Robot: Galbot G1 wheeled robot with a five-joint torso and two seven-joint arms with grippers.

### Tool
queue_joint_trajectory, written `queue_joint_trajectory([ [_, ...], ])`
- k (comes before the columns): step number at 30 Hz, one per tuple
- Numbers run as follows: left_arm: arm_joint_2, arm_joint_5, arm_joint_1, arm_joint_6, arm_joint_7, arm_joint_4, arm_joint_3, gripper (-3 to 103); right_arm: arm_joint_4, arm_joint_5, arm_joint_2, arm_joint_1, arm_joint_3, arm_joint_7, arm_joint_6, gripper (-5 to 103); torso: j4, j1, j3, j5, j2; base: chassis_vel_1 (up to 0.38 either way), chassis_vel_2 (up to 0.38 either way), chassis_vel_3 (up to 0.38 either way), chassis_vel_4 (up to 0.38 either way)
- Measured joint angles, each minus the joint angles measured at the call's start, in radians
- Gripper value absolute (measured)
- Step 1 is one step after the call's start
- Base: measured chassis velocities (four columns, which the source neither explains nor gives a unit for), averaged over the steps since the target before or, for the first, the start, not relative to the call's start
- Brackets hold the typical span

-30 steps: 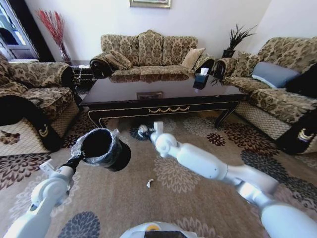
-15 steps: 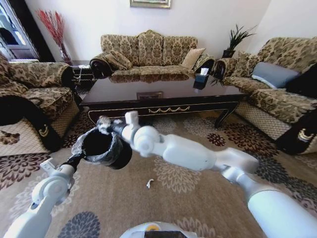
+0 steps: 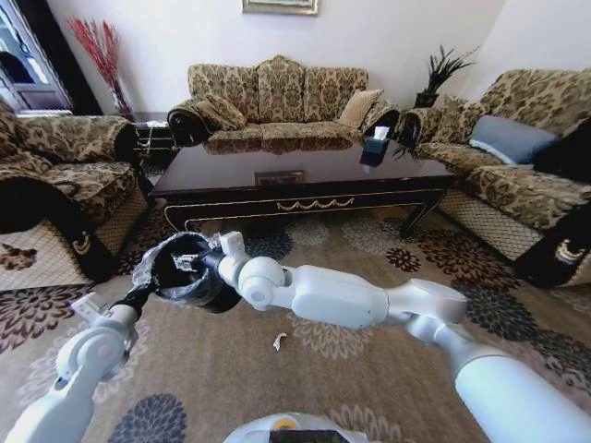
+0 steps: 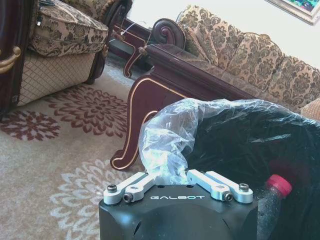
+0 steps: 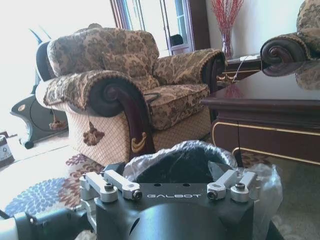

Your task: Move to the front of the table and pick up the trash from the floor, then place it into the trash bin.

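My left gripper holds the black trash bin up off the floor by its rim, shut on the rim and the clear bag. The right gripper reaches across into the bin's mouth, and its finger links look spread, open. In the right wrist view the bin's dark opening lies just past the gripper. A red-capped bottle lies inside the bin. A small white scrap of trash lies on the patterned floor in front of me. The dark table stands a little farther ahead.
Patterned sofas ring the table: one behind it, an armchair to the left, another sofa to the right. A dark box stands on the tabletop. Open carpet lies between me and the table.
The right arm has swung left, carrying a white bit at its tip, from in front of the table to the bin's mouth. The left arm and bin have barely moved.
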Motion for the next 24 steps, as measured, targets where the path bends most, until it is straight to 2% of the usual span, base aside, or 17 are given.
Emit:
queue_joint_trajectory([
  [2, 0.002, 0.0, 0.003, 0.0, 0.0, 0.0, -0.004, 3, 0.001, 0.001, -0.004, -0.006, 0.035, 0.001, 0.006, 99, 0.0001, 0.0, 0.0, 0.0, 0.0, 0.0, 0.0, 0.0, 0.0],
  [9, 0.016, 0.007, -0.001, 0.0, 0.001, 0.042, -0.025, 3, -0.059, 0.01, -0.053, -0.054, 0.157, 0.006, 0.023, 100, -0.0001, 0.0, 0.0, 0.0002, 0.0, 0.0, 0.0, 0.0, 0.0],
  [11, 0.026, 0.007, -0.007, -0.003, 0.002, 0.076, -0.039, 3, -0.072, 0.032, -0.079, -0.094, 0.2, 0.066, -0.016, 100, -0.0001, 0.0, 0.0, 0.0002, 0.0, 0.0, 0.0, 0.0, 0.0],
  [12, 0.026, 0.007, -0.007, -0.003, 0.002, 0.076, -0.039, 3, -0.072, 0.032, -0.079, -0.094, 0.2, 0.066, -0.016, 100, -0.0001, 0.0, 0.0, 0.0002, 0.0, 0.0, 0.0, 0.0, 0.0],
  [14, 0.038, 0.004, -0.01, -0.009, 0.005, 0.103, -0.052, 3, -0.089, 0.094, -0.084, -0.14, 0.229, 0.213, -0.088, 100, 0.0, 0.0, 0.0, 0.0001, 0.0, 0.0, 0.0, 0.0, 0.0],
  [15, 0.038, 0.004, -0.01, -0.009, 0.005, 0.103, -0.052, 3, -0.089, 0.094, -0.084, -0.14, 0.229, 0.213, -0.088, 100, 0.0, 0.0, 0.0, 0.0001, 0.0, 0.0, 0.0, 0.0, 0.0],
  [16, 0.045, 0.002, -0.012, -0.011, 0.006, 0.112, -0.06, 3, -0.102, 0.145, -0.076, -0.176, 0.239, 0.302, -0.116, 100, 0.0, 0.0, 0.0, 0.0001, 0.0, 0.0, 0.0, 0.0, 0.0],
  [18, 0.053, -0.006, -0.016, -0.013, 0.006, 0.118, -0.069, 3, -0.13, 0.171, -0.068, -0.235, 0.234, 0.378, -0.135, 100, 0.0002, 0.0, 0.0, 0.0001, 0.0, 0.0, 0.0, 0.0, 0.0],
  [24, 0.066, -0.026, -0.017, -0.013, 0.005, 0.118, -0.089, 3, -0.221, 0.1, -0.065, -0.406, 0.211, 0.389, -0.141, 100, -0.0001, 0.0, 0.0, 0.0002, 0.0, 0.0, 0.0, 0.0, 0.0],
])
